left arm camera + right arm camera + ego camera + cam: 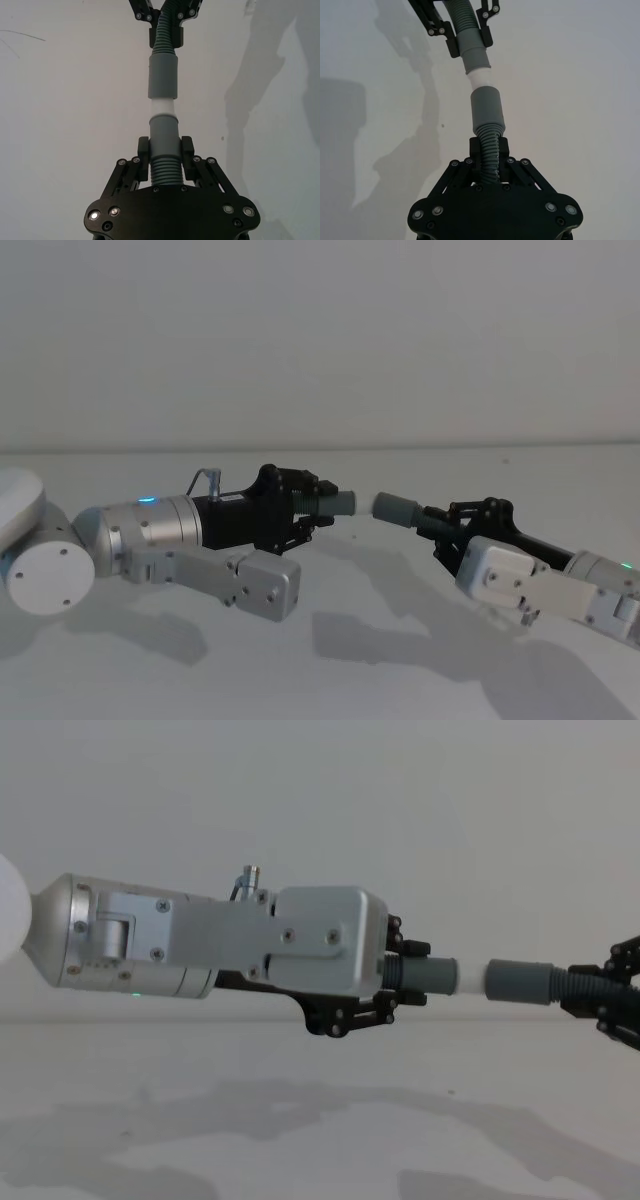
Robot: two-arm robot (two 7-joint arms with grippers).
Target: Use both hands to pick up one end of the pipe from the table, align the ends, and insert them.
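Observation:
Both pipe pieces hang in the air above the white table (350,670). My left gripper (315,505) (165,150) is shut on the ribbed part of the left pipe piece (164,131), whose pale white tip (162,106) (470,977) points right. My right gripper (452,525) (489,150) is shut on the ribbed part of the right pipe piece (487,110). That piece's grey collar (395,508) (520,982) faces the tip. The two ends are in line, and the white tip meets the collar's mouth. How far in it sits is hidden.
The left arm's silver cylinder (140,530) and wrist block (300,935) stretch in from the left, well above the table. From the lower right the right arm (560,590) reaches in. Arm shadows lie on the bare table below.

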